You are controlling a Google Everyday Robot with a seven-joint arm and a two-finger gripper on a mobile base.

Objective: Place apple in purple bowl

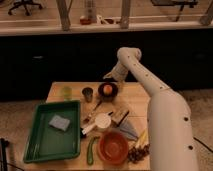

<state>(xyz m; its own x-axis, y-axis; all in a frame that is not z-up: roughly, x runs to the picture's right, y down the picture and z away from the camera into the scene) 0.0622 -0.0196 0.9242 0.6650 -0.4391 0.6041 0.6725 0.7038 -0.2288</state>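
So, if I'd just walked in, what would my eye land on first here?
Most likely the big white robot arm, which fills the right side and bends over the far edge of the wooden table. Its gripper hangs just behind the purple bowl. Next comes the bright apple sitting in that dark bowl, then the green tray on the left and the orange-red bowl at the front.

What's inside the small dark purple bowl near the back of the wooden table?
A small round orange-red apple sits in the purple bowl, hiding its floor, so anything beneath cannot be seen. The gripper hangs close by the bowl's far side.
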